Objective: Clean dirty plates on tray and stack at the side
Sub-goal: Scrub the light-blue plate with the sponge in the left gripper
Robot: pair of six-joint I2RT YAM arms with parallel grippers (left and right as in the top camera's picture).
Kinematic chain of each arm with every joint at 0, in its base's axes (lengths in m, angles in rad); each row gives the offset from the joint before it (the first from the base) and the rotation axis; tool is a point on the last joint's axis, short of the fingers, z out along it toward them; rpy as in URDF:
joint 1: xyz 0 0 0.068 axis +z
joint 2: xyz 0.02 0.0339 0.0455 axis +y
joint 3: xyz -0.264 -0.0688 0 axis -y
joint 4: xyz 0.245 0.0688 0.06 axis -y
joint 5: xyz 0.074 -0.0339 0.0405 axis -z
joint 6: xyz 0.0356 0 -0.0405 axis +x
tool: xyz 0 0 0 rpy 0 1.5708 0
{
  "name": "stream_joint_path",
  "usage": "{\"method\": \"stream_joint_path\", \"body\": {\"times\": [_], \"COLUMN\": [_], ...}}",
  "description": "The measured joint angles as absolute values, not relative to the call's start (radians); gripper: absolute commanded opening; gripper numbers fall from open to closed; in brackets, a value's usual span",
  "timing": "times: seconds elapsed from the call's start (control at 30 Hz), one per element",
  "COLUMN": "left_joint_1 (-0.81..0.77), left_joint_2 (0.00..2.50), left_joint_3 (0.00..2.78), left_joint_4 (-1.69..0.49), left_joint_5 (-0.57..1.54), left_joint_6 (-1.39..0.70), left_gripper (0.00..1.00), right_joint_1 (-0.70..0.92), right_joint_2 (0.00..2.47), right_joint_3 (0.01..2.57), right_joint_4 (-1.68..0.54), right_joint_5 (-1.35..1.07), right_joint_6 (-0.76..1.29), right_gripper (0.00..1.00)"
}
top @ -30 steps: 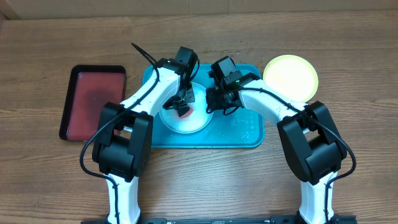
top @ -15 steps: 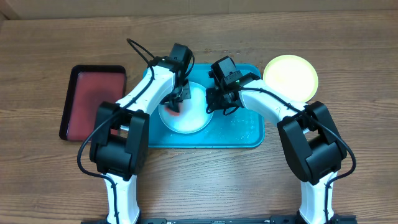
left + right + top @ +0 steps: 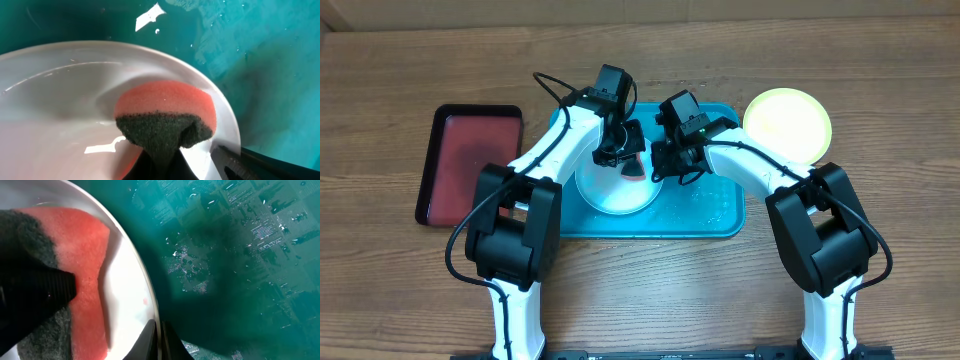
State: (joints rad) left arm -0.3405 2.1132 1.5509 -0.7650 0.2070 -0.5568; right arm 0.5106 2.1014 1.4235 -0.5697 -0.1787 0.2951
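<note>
Across swept the left fingers (image 3: pixel 623 160), from the plate's left side to just right of its centre, clamped tight on a sponge (image 3: pixel 167 107) of coral foam backed with coarse dark scouring fibre. It pressed into the glossy, shallow white plate (image 3: pixel 605 192). The right fingers (image 3: pixel 660 170) pinched that plate's rim. The plate sat in the wet teal tray (image 3: pixel 715 215); a yellow-green plate (image 3: pixel 787 123) lay just beside it on the wooden surface (image 3: pixel 640 300).

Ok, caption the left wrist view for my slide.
Left gripper presses a red dark-backed sponge onto the white plate near its rim, on the wet teal tray.
</note>
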Motion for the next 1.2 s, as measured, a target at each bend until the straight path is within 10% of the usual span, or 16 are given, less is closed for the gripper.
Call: {"method": "stream_joint_path", "body": {"times": [0.63, 1.2], "left_joint_1": [-0.356, -0.379], "left_joint_2": [2.099, 2.100], "left_joint_3": [1.542, 1.541], "left_joint_4": [-0.953, -0.873], "left_joint_5": [-0.235, 0.180], "left_joint_6": [-0.516, -0.513], "left_gripper": [0.04, 0.04], "right_joint_1": [0.516, 0.516], "right_joint_2": [2.101, 2.101], "right_joint_3": [1.423, 1.423], "right_joint_4": [-0.570, -0.569], "right_joint_5": [-0.191, -0.192], "right_joint_6": [0.291, 0.290], "right_gripper": [0.04, 0.04]}}
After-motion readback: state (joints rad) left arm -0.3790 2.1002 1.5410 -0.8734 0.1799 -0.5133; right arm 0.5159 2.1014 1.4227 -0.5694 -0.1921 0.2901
